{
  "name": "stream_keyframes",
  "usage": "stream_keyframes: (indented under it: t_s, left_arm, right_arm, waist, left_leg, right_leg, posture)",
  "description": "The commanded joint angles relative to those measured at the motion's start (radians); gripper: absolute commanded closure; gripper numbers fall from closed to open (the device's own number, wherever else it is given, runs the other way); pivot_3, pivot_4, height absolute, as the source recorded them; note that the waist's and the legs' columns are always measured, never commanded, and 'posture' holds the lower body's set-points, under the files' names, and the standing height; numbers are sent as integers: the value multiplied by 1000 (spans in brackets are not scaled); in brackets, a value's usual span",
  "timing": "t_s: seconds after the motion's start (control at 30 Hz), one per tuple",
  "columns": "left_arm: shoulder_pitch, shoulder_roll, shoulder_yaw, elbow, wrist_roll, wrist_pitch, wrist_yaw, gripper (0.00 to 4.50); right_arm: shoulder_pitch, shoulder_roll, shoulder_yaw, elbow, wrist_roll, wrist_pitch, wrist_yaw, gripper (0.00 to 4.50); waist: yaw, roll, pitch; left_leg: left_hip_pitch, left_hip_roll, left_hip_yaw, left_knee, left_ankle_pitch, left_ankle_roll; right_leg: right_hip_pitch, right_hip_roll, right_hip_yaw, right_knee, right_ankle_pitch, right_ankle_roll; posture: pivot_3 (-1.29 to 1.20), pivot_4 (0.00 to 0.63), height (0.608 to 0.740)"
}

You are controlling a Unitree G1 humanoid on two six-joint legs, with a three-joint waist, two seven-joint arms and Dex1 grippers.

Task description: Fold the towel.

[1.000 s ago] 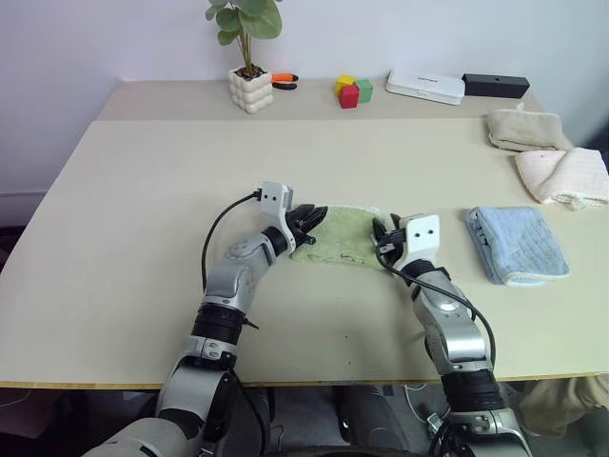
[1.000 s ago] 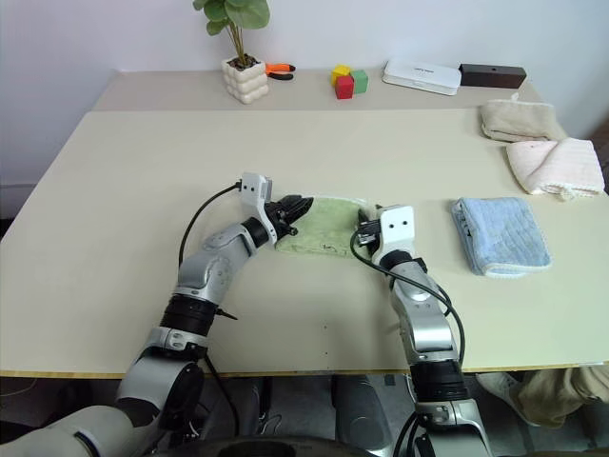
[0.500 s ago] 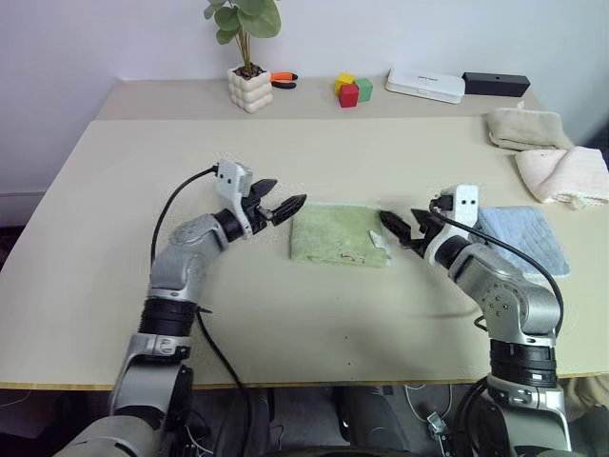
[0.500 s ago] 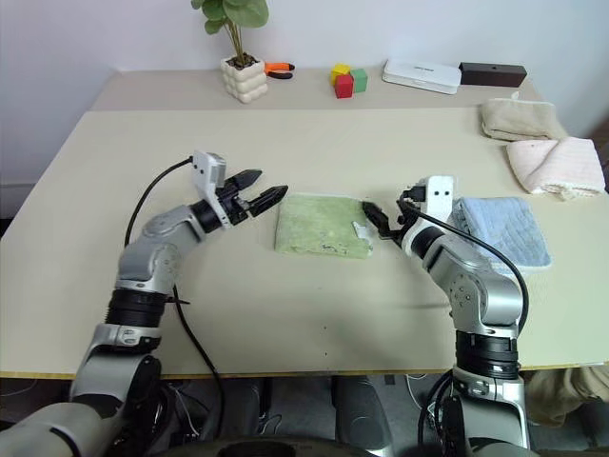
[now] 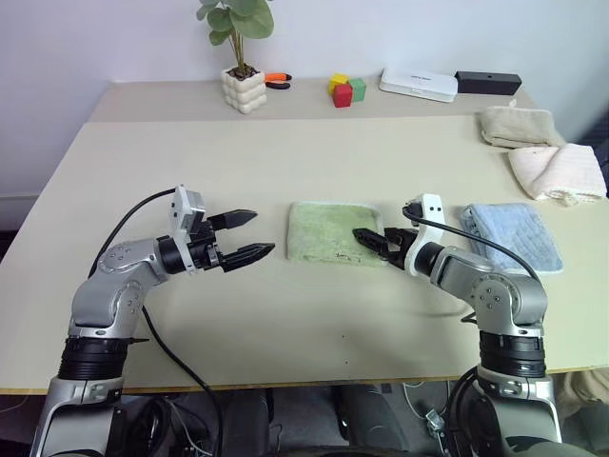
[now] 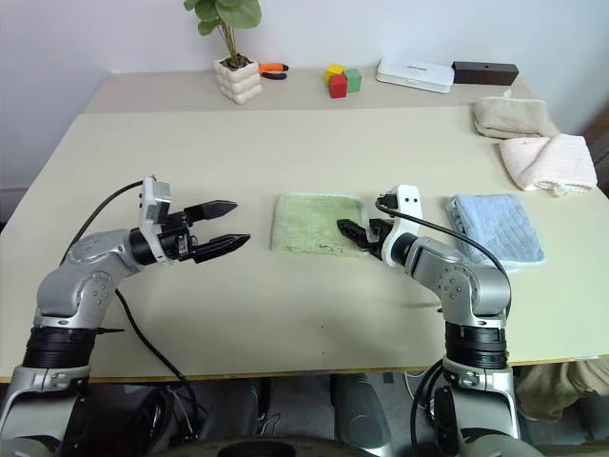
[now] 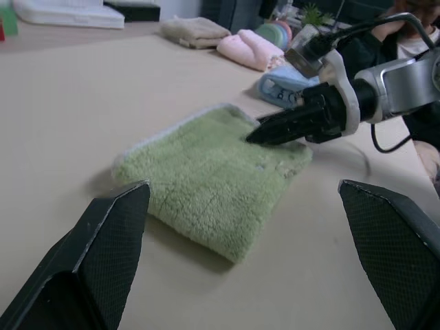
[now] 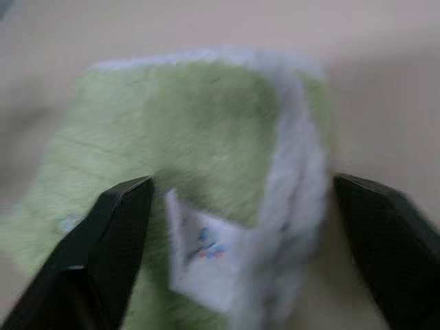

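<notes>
Between my two grippers the towel [image 5: 331, 231] lies flat, folded small, mid-table. My right gripper [image 5: 373, 242], fingers parted, hovers over its right near corner by the tag; my left gripper [image 5: 245, 236], spread wide and empty, stands well left of it.

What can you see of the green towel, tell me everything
The towel is soft light-green terry with white stitched edging and a small white tag with a printed mark near one corner. It lies flat on the table, folded into a thick, roughly square pad, mid-table between both arms. The right gripper reaches over its right edge beside the tag; whether it touches is unclear. The left gripper stands apart from it, open.
</notes>
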State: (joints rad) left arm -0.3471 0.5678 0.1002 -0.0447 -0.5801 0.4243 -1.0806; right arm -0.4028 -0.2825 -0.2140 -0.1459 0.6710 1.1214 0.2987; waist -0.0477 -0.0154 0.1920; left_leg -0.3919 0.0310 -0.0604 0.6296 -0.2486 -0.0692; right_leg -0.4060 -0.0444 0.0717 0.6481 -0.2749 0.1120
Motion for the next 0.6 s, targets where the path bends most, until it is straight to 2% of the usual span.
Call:
stream_keyframes:
  t_s: [0.03, 0.17, 0.4, 0.6]
  left_arm:
    - [0, -5, 17, -42, -23, -6, 9, 0]
    - [2, -29, 8, -48, -15, -13, 29, 0]
    - [-5, -53, 8, -31, -7, -21, 49, 0]
    - [-81, -42, 76, 23, -81, 44, 71, 0]
  right_arm:
    - [-23, 56, -41, -20, 101, 81, -3, 2289]
    - [-38, 85, -70, -21, 126, 106, -32, 4365]
    - [-53, 120, -131, -18, 152, 102, -87, 4443]
    - [-58, 103, -138, -24, 171, 105, -84, 4443]
  waist:
    - [-2, 0, 0]
    - [2, 0, 0]
    - [3, 0, 0]
    - [3, 0, 0]
  left_leg:
    - [0, 0, 0, 0, 0, 0]
    - [-1, 0, 0, 0, 0, 0]
    - [-1, 0, 0, 0, 0, 0]
    - [-1, 0, 0, 0, 0, 0]
  right_leg:
    - [-1, 0, 0, 0, 0, 0]
    - [-1, 0, 0, 0, 0, 0]
    - [-1, 0, 0, 0, 0, 0]
    - [-2, 0, 0, 1, 0, 0]
  posture:
    - [0, 150, 740]
    - [0, 150, 740]
    - [0, 150, 740]
    - [0, 150, 740]
